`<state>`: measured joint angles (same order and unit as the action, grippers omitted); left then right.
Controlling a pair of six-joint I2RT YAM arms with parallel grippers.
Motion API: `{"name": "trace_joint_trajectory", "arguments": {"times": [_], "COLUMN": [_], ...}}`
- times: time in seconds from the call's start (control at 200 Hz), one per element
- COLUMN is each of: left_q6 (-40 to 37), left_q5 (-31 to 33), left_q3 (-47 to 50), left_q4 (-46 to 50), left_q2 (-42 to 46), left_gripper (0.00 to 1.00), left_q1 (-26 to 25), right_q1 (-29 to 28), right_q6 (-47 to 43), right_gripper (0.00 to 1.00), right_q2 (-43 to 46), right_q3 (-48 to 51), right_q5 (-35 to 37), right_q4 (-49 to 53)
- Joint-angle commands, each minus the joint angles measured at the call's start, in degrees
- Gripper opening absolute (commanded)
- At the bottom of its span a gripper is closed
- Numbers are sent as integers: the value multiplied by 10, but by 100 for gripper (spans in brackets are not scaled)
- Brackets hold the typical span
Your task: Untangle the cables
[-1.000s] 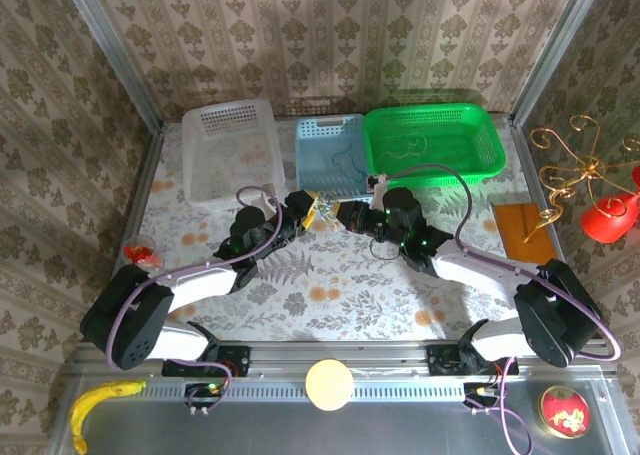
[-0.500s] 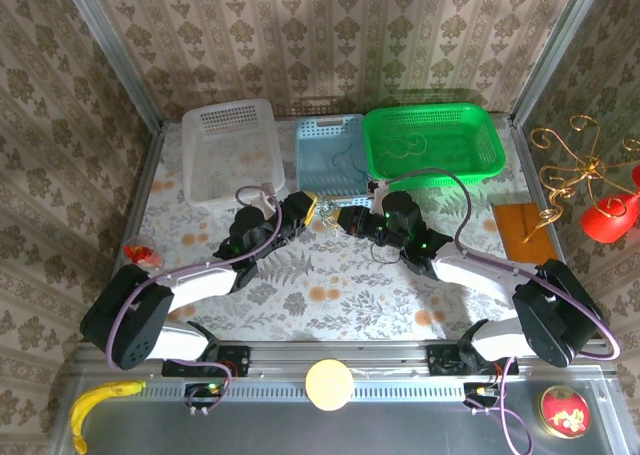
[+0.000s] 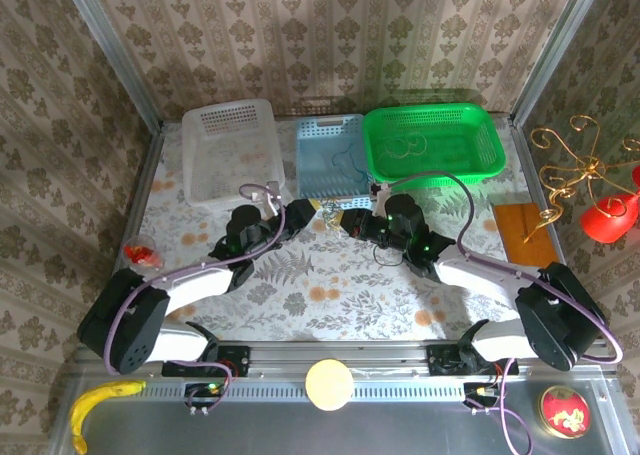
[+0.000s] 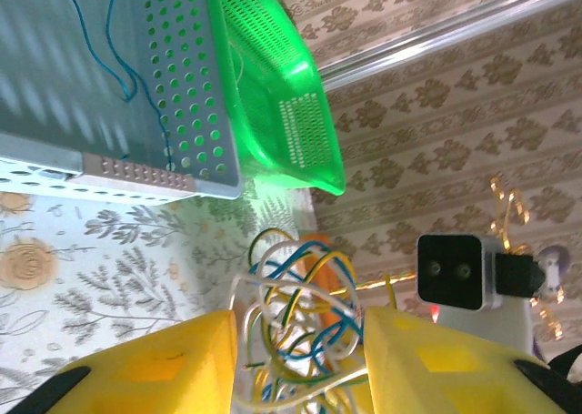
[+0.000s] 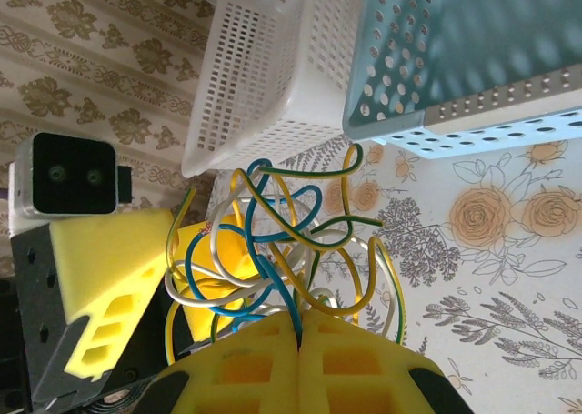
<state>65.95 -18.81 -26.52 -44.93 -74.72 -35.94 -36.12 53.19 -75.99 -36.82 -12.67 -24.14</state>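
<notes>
Before the blue basket [image 3: 331, 125] | we see right gripper [image 5: 298, 321] clamped on the cables [image 5: 275, 273] | left gripper [image 4: 300, 332] opposite, spread around them, seemingly not pinching.

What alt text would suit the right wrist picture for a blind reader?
The shut right claw pinches a tangle of blue, yellow, white and green cables above a floral table. The left claw sits at left; a white basket and a blue basket stand behind.

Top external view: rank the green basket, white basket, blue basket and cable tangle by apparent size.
1. green basket and white basket: roughly alike, too close to rank.
2. blue basket.
3. cable tangle, by far the smallest.
</notes>
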Motion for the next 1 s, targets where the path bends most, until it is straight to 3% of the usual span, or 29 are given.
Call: {"name": "trace_joint_trajectory", "arguments": {"times": [0.0, 0.235, 0.35, 0.995], "left_q6": [-43, 197, 261, 269], "left_q5": [-11, -21, -9, 36], "left_q3": [9, 26, 27, 23], "left_q4": [27, -150, -209, -233], "left_q2": [24, -25, -47, -63], "left_gripper": [44, 58, 62, 64], "left_q1": [3, -4, -18, -38], "right_q1": [5, 11, 12, 4], "right_q6": [6, -19, -41, -44], "right_gripper": [0, 0, 0, 0], "right_q2": [21, 24, 20, -10], "right_q3": [12, 22, 24, 16], "right_q5": [15, 33, 46, 18], "right_q4": [-1, -36, -58, -109]}}
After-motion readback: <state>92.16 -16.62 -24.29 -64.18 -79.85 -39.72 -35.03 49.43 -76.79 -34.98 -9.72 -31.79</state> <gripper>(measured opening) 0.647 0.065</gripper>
